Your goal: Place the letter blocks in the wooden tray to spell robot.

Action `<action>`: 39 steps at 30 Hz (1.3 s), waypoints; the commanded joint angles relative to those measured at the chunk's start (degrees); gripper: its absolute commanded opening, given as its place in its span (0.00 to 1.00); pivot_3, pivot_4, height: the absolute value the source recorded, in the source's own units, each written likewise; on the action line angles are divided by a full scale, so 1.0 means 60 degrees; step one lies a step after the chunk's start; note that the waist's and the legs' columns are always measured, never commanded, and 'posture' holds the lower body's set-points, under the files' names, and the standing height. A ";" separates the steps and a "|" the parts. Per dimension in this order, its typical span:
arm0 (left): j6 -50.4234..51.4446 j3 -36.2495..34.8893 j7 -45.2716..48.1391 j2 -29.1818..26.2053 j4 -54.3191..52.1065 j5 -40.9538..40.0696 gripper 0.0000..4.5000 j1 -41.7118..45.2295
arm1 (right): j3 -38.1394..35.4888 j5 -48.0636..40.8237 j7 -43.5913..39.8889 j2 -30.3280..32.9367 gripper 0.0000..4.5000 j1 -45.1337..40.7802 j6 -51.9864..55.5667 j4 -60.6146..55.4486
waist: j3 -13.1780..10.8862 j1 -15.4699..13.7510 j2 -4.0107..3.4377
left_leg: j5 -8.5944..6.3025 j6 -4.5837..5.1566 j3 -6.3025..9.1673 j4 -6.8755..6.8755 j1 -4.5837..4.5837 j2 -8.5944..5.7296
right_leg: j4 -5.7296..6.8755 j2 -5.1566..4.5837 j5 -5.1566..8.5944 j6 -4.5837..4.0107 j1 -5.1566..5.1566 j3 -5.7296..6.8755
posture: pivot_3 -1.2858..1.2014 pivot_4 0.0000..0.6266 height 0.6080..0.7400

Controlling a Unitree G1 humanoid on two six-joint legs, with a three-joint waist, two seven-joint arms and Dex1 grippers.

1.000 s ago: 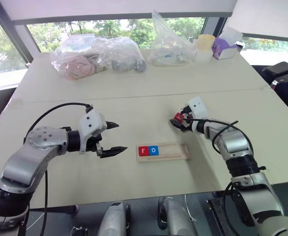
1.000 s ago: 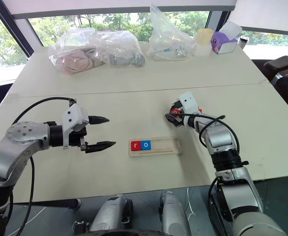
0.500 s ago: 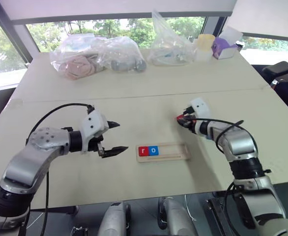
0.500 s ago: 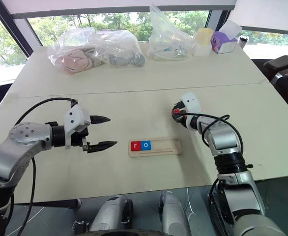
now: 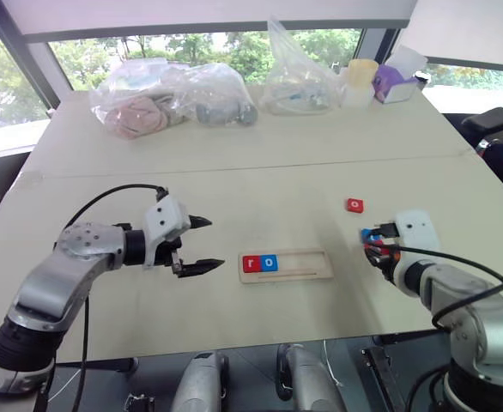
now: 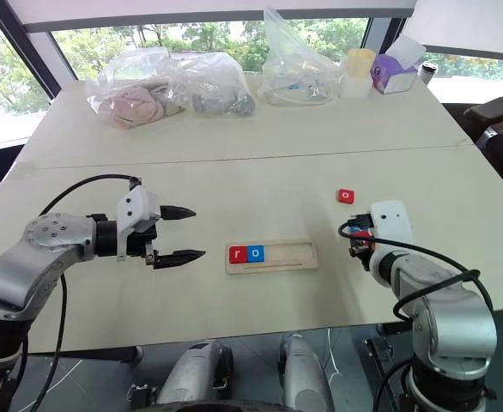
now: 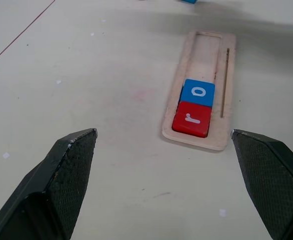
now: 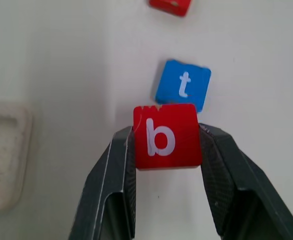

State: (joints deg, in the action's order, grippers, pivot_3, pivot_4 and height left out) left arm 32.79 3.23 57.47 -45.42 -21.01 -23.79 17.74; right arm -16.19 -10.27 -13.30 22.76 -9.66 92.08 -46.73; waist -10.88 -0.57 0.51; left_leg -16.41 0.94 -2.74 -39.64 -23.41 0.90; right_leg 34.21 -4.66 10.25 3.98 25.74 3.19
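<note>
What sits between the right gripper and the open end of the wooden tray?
Nothing: in the left eye view, bare tabletop separates the right gripper, shut on the b block, from the wooden tray.

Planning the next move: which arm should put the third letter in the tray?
Right. Its gripper already pinches the red b block, which follows the r and o in the wooden tray. The left gripper is open and empty.

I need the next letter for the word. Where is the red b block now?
The red b block is held in the right gripper, to the right of the wooden tray, with the blue t block lying just beyond it.
</note>
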 commanded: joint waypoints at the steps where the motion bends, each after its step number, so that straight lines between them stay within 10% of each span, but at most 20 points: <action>1: -0.0297 -0.0074 0.0150 -0.0043 0.0051 0.0012 1.00 0.0268 | -0.0188 -0.0019 0.0278 -0.0367 0.26 0.0205 0.0070 -0.0451 | 0.0000 0.0007 0.0000 | 0.0000 0.0000 -0.0001 0.0000 0.0000 0.0000 | 0.0000 0.0000 0.0000 0.0000 0.0001 0.0000 | 0.52 0.24 1.00; 12: -0.0419 -0.0031 0.0138 -0.0037 0.0080 0.0144 1.00 0.0285 | -0.0025 0.0055 0.0681 -0.0860 0.26 0.0461 0.0070 -0.0077 | 0.0001 0.0016 0.0002 | 0.0001 0.0000 -0.0003 0.0028 0.0001 0.0000 | -0.0005 0.0003 0.0001 -0.0001 0.0014 -0.0002 | 0.52 0.24 1.00; 19: -0.0369 -0.0093 0.0092 -0.0095 -0.0010 0.0125 1.00 0.0183 | -0.0019 -0.1006 -0.0658 0.0296 0.98 0.0431 0.0070 -0.0190 | -0.0001 0.0029 -0.0002 | 0.0001 -0.0001 -0.0002 0.0034 0.0001 -0.0001 | -0.0008 0.0002 0.0002 0.0000 0.0015 -0.0002 | 0.52 0.24 1.00; 24: -0.0377 -0.0077 0.0080 -0.0088 0.0006 0.0136 1.00 0.0193 | -0.0231 -0.2606 -0.3658 0.3614 0.98 0.0291 -0.1148 0.0228 | -0.0005 0.0006 0.0002 | 0.0002 0.0000 -0.0009 0.0041 -0.0001 -0.0009 | -0.0017 -0.0004 0.0002 0.0001 0.0018 -0.0009 | 0.52 0.24 1.00; 29: -0.0410 -0.0090 0.0127 -0.0085 0.0051 0.0101 1.00 0.0206 | -0.0146 -0.2306 -0.7619 0.6460 0.98 0.1510 -0.6547 0.1783 | -0.0009 -0.0034 0.0010 | 0.0002 0.0000 0.0000 0.0061 0.0002 -0.0012 | -0.0025 0.0008 0.0018 0.0022 0.0013 -0.0007 | 0.52 0.24 1.00; 39: -0.0423 -0.0281 0.0119 -0.0223 -0.0188 0.0023 1.00 0.0086 | 0.2524 -0.0319 -0.9747 0.6957 0.98 -0.0075 -1.2554 0.6516 | -0.0019 0.0004 0.0028 | 0.0005 -0.0001 -0.0023 0.0060 0.0015 -0.0013 | -0.0016 0.0005 0.0018 0.0025 0.0013 -0.0017 | 0.52 0.24 1.00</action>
State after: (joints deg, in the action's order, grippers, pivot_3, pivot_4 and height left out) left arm 30.79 3.23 58.44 -46.12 -19.82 -23.20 18.22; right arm -2.10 -13.21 -70.43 64.99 -8.90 20.07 -9.19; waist -10.99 -0.55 0.68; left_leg -16.39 0.93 -2.88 -39.28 -23.33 0.83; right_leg 34.11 -4.61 10.35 4.12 25.82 3.10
